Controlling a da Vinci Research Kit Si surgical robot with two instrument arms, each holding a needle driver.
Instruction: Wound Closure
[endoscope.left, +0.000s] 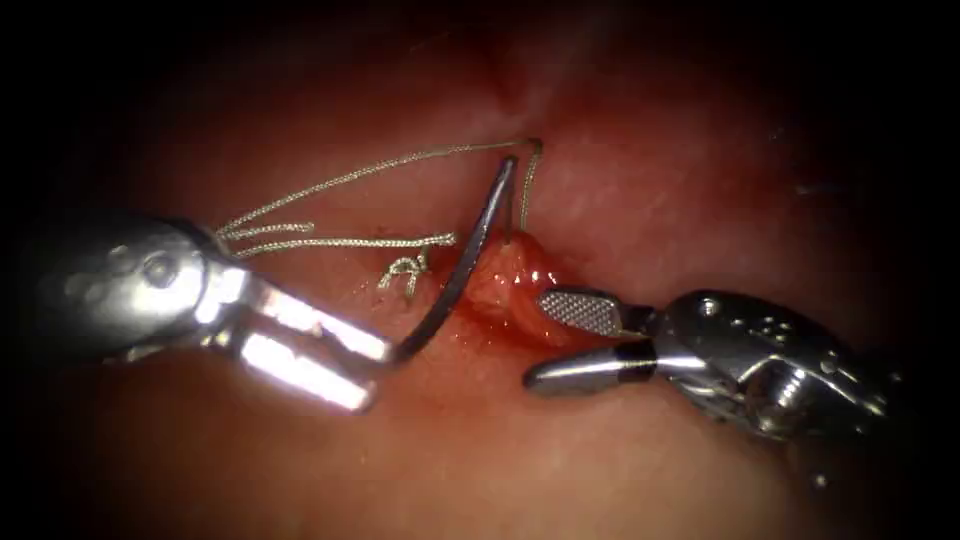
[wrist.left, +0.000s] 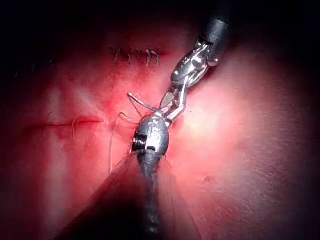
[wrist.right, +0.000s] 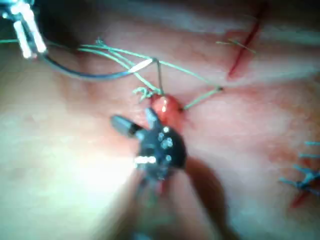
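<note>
The left tool (endoscope.left: 372, 362) comes in from the left and is shut on the lower end of the dark curved needle (endoscope.left: 470, 255). The needle arcs up above the tissue, left of the cut, and is not in it. Pale thread (endoscope.left: 350, 180) runs from the needle's upper end in loops toward the left tool, and one strand drops into the red bulging wound edge (endoscope.left: 505, 285). The right tool (endoscope.left: 535, 338) stands open at that bulge, upper jaw against it, holding nothing. In the right wrist view its own open jaws (wrist.right: 135, 119) lie next to the bulge (wrist.right: 169, 107).
A small knot with short thread ends (endoscope.left: 405, 270) sits left of the cut. A row of older stitches (wrist.left: 135, 55) and another thin cut (wrist.left: 65, 122) mark the tissue farther off. A red cut (wrist.right: 245, 45) lies beyond the wound.
</note>
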